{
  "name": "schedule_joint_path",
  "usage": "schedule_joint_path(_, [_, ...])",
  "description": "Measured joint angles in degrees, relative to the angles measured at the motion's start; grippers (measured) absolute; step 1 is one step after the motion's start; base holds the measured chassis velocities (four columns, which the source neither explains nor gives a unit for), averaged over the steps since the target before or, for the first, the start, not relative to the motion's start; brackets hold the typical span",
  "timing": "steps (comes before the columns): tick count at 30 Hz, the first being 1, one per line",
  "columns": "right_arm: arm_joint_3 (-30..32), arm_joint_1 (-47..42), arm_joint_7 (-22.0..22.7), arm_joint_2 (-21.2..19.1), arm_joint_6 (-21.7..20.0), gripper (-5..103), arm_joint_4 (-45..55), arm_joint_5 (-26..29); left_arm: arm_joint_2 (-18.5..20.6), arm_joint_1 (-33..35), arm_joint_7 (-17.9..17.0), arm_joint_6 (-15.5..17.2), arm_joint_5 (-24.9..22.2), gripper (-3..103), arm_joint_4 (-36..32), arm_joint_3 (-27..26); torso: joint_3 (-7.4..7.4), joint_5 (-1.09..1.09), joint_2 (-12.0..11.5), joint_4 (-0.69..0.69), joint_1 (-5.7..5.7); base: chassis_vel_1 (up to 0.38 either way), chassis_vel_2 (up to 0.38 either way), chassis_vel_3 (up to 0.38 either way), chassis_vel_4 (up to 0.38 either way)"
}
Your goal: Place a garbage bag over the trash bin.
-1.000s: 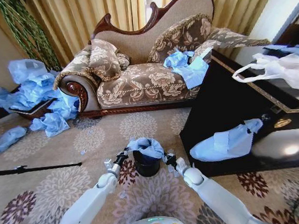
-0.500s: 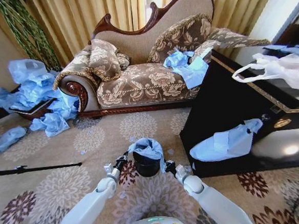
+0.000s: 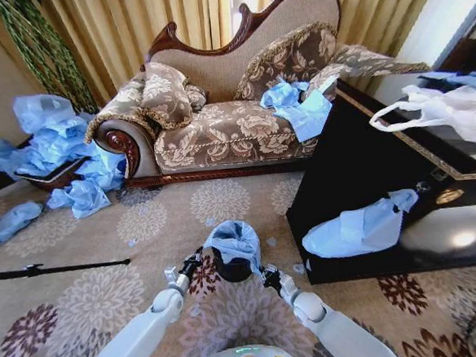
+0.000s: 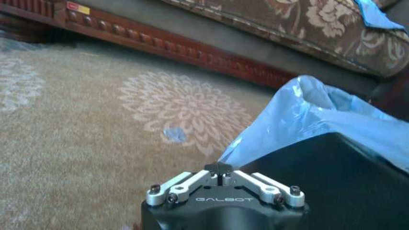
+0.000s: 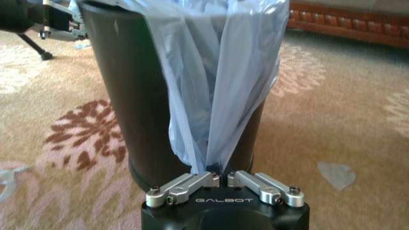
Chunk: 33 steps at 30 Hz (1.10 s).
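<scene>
Carpet (image 3: 103, 237) w/ open room left of trash bin (image 3: 233, 268); sofa (image 3: 226, 122) behind, dark cabinet (image 3: 360, 178) close on the right.
Garbage bag (image 3: 236, 241) draped over bin rim, hanging down near side. Right gripper (image 5: 223, 176) low at bin base, jaws closed on bag's bottom edge. Left gripper (image 3: 188, 264) just beside bin's left; jaws narrow, can't tell if gripping.

Right end effector (image 5: 223, 178) pinched on the garbage bag (image 5: 221, 72), draped down the trash bin (image 5: 124, 91) wall.
</scene>
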Motion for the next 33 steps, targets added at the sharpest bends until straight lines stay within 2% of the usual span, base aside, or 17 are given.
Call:
schedule_joint_path(9, [0.0,-0.4,-0.3,0.9,1.1,0,-3.0,-1.4,0.1,-0.2,1.1,-1.1,2.0,0,2.6,0.7,0.0,0.0,0.0,0.0,0.0,0.0,0.0,0.0,0.0])
schedule_joint_path(15, [0.5,0.7,-0.4,1.4,2.1,0,-5.7,-2.5,-1.5,-1.9,1.2,-1.9,3.0,0,5.2,0.4,0.01,0.0,0.0,0.0,0.0,0.0,0.0,0.0,0.0])
schedule_joint_path(25, [2.0,2.0,3.0,1.0,4.6,-3,-5.6,-3.5,-2.3,-2.0,0.3,-1.9,2.8,0,5.0,-2.7,0.01,-0.01,0.0,0.0,0.0,0.0,0.0,0.0,0.0])
schedule_joint_path(26, [2.6,1.9,3.7,1.0,5.9,2,-5.4,-3.8,-2.0,-1.7,0.1,-1.9,2.5,0,4.5,-3.4,0.01,0.0,0.0,0.01,0.0,0.0,0.0,0.0,0.0])
schedule_joint_path(27, [3.4,1.4,4.8,0.9,7.6,13,-4.5,-4.3,-1.6,-1.3,-0.2,-1.9,2.1,0,3.6,-4.3,0.01,0.0,0.0,0.01,0.0,0.0,0.0,0.0,0.0])
schedule_joint_path(29, [3.9,1.0,5.2,0.6,8.0,13,-3.4,-4.4,-1.3,-1.2,-0.3,-1.9,1.9,0,3.0,-4.7,0.01,0.01,0.0,0.01,0.0,0.0,0.0,0.0,0.0])
schedule_joint_path(31, [5.0,-0.8,6.2,-1.1,7.5,23,1.8,-3.6,-0.5,-0.7,-0.9,-1.7,1.0,0,1.0,-5.7,0.0,-0.01,0.0,0.02,0.0,0.0,0.0,0.0,0.0])
schedule_joint_path(33, [5.2,-1.2,6.4,-1.4,7.4,23,2.8,-3.5,-0.4,-0.6,-1.0,-1.7,0.9,0,0.6,-5.9,0.0,-0.02,0.0,0.01,0.0,0.0,0.0,0.0,0.0])
